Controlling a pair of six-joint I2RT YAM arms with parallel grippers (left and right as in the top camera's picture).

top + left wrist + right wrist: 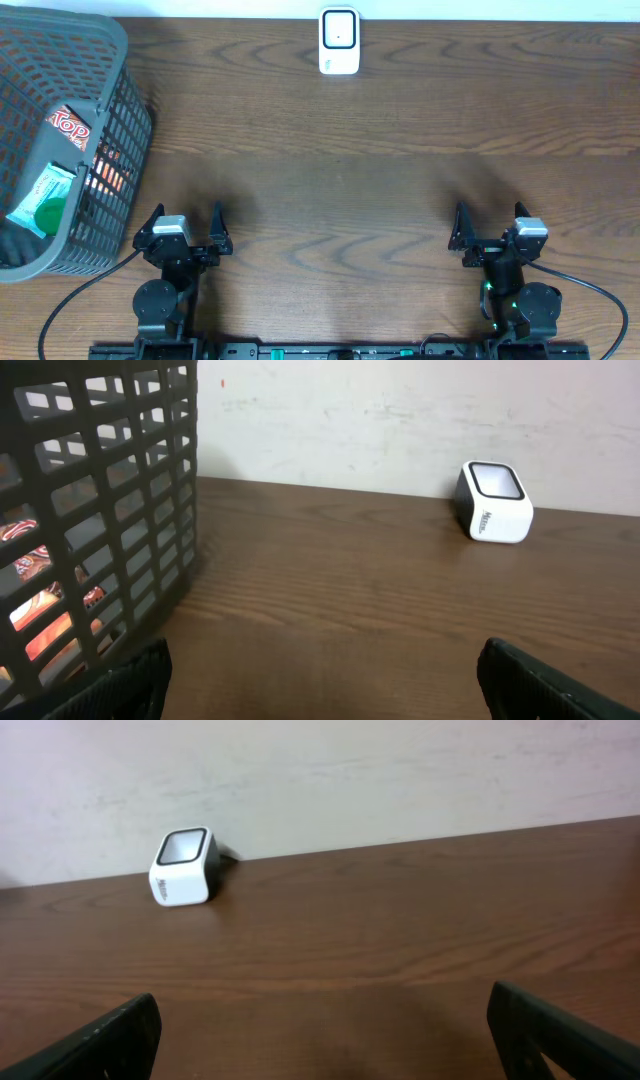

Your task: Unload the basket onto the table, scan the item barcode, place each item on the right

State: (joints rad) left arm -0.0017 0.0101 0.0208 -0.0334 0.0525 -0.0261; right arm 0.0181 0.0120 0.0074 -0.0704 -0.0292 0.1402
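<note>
A white barcode scanner (339, 41) with a dark window stands at the table's far edge, also seen in the left wrist view (493, 502) and the right wrist view (183, 867). Items lie in the dark grey basket (120, 150) at the left: a red packet (72, 126), a white and green pack (42, 197) and something orange (108, 172). My left gripper (186, 228) stands open near the front edge, just right of the basket, with nothing between its fingers (130, 685). Far to the right, my right gripper (493, 225) is open and holds nothing.
The basket wall (100, 510) fills the left of the left wrist view, close to the left finger. A pale wall runs behind the table's far edge. Cables trail from both grippers at the front.
</note>
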